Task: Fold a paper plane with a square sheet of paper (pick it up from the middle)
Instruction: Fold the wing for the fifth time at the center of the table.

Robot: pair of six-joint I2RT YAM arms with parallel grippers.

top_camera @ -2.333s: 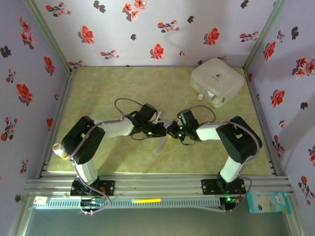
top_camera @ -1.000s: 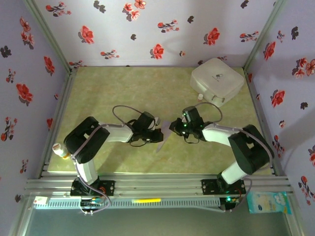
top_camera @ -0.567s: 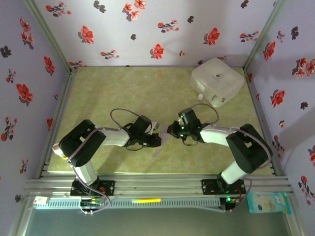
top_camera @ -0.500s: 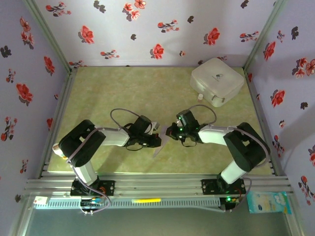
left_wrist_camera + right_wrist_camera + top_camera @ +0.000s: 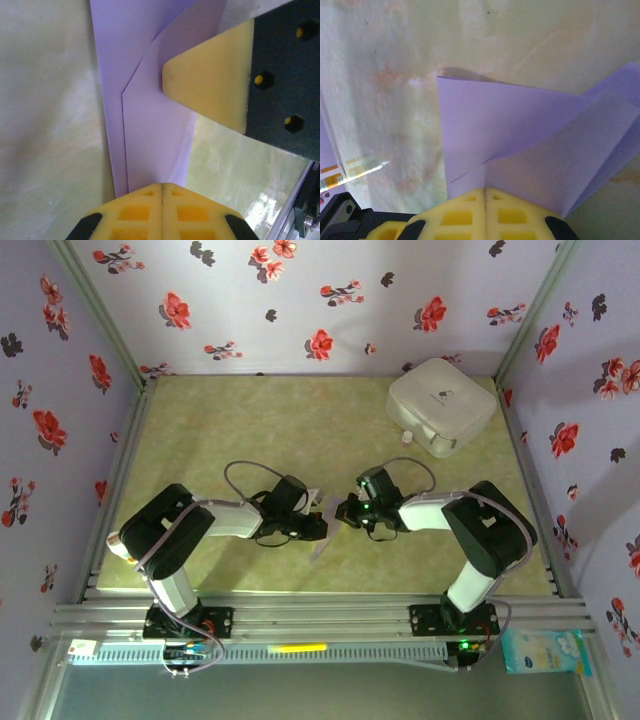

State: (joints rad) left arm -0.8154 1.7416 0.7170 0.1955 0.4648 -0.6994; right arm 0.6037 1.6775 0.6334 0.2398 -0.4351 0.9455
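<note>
The paper plane (image 5: 322, 536), smooth pale lavender with sharp creases, is at the middle of the marbled green table (image 5: 250, 420), mostly hidden from above between both arms. The left fingers (image 5: 161, 192) and right fingers (image 5: 485, 196), both blocky and yellow, are each shut tight and pressing down on it.

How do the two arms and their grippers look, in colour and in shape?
The left arm and right arm have white links and bulky black joints; a thin grey cable loops near each wrist. The left gripper and right gripper have yellow fingers with square recesses.
</note>
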